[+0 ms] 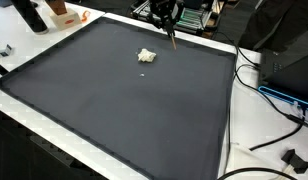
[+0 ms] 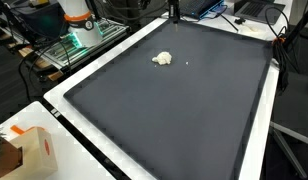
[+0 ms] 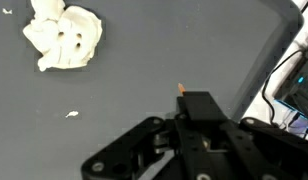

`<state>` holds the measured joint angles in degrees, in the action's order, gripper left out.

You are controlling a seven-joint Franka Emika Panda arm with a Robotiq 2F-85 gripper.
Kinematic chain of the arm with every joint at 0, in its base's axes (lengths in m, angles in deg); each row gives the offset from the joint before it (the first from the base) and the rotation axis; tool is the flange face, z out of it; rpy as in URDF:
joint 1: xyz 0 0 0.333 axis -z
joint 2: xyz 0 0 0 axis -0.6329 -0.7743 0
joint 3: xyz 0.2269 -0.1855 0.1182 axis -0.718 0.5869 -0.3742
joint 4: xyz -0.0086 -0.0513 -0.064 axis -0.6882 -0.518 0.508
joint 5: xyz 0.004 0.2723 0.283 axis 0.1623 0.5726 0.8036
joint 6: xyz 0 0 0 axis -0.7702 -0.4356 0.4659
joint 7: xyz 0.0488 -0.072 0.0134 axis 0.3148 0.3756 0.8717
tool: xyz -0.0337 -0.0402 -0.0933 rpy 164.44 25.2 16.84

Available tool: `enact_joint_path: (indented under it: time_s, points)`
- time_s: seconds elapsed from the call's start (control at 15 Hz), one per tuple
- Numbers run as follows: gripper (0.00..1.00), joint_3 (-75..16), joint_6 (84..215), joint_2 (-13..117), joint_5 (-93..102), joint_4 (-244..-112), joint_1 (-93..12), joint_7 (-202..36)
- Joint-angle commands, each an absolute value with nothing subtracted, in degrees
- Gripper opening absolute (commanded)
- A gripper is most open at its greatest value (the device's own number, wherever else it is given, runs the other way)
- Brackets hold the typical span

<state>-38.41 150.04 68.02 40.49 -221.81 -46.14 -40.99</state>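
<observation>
- Dark grey mat covers most of a white table. Lab clutter sits around the edges in both exterior views.
- Near left, in an exterior view: cardboard box on the table edge, off the mat. Contents not visible.
- Arm comes in over the far edge of the mat with the wrist pointing down. The gripper sits above the far part of the mat.
- Fingers look pressed together on a thin tan-orange stick. The stick hangs nearly upright with the tip pointing down toward the mat. Can't tell if the tip is in contact with the mat.
- Crumpled white wad lies on the far half of the mat, near the stick tip, to its left and a bit nearer. The two are apart, not touching.
- Wrist view: the wad is at upper left on bare mat and the orange tip is well to its right. The black gripper linkages fill the bottom of that view.
- Small white crumb lies on the mat just on the near side of the wad, separate from it.
- Right side, in an exterior view: cables trail over the table's right edge, off the mat.
</observation>
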Motion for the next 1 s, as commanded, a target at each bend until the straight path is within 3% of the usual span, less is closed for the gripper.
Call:
enact_joint_path:
  time_s: [0.0, 0.93]
  points:
    - [0.03, -37.57, 147.61, 66.69, 47.08, -221.63, -44.31, -35.59]
    - [0.03, -36.07, 145.03, 59.99, 57.92, -220.27, -38.55, -32.30]
